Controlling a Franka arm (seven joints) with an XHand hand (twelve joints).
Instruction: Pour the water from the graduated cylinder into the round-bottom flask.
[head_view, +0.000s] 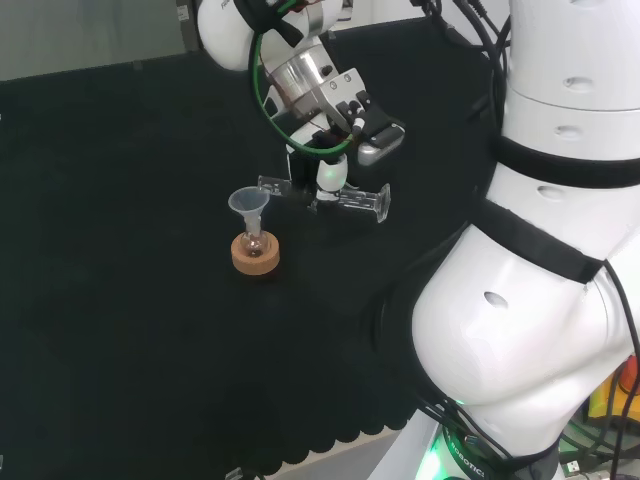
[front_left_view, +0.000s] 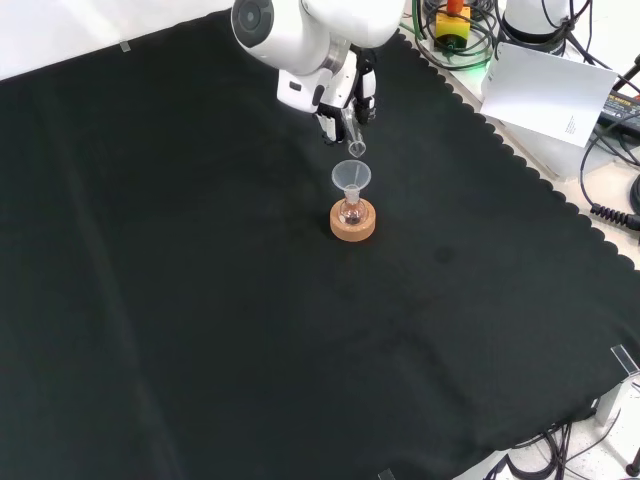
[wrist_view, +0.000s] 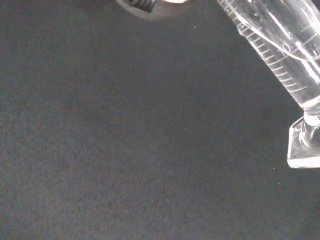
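One black cloth covers the counter (head_view: 120, 300); from the head camera the hand (head_view: 330, 172) grips the cylinder (head_view: 330, 196) tipped, mouth over the funnel (head_view: 249, 203) in the flask (head_view: 255, 240) on its cork ring (head_view: 255, 255). Front camera: white paper (front_left_view: 545, 90) lies beyond the cloth's scalloped edge. Wrist camera: graduation marks, unreadable.

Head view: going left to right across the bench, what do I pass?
Funnel in the round-bottom flask on its cork ring → hand holding the tipped graduated cylinder → the arm's white links.
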